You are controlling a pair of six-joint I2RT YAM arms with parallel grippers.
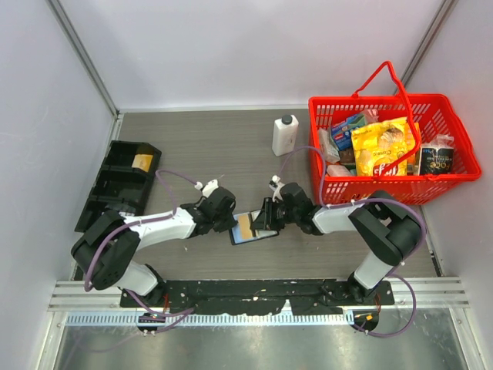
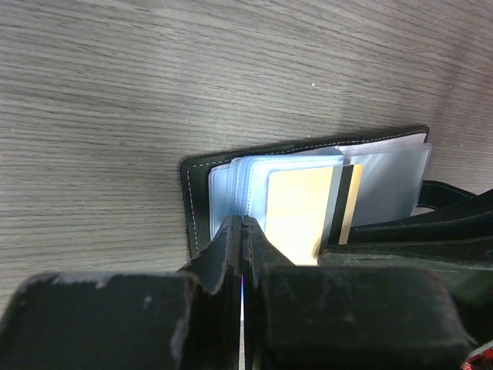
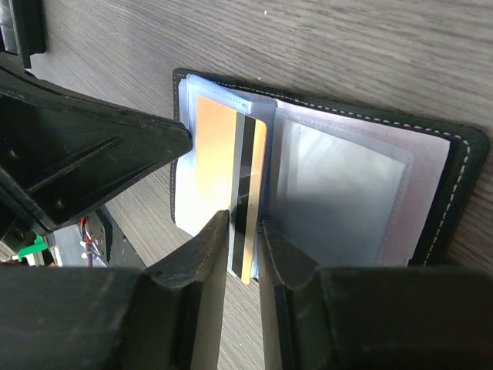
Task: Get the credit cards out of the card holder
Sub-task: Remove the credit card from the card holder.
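The black card holder [image 1: 266, 233] lies open on the table between both arms, its clear sleeves [image 2: 385, 181] fanned out. A yellowish-orange credit card [image 3: 219, 154] with a dark stripe sticks partly out of a sleeve, toward the holder's right half. Pale blue faces [image 2: 246, 185] show in the stacked sleeves. My left gripper [image 2: 243, 221] is shut, its tips pinched on the sleeve stack at the holder's left edge. My right gripper [image 3: 243, 222] hovers over the yellow card's protruding end, fingers a narrow gap apart with the striped strip showing between them.
A red shopping basket [image 1: 370, 102] full of groceries stands at the back right. Just left of it is a white bottle [image 1: 284, 135]. A black compartment tray [image 1: 119, 181] lies along the left wall.
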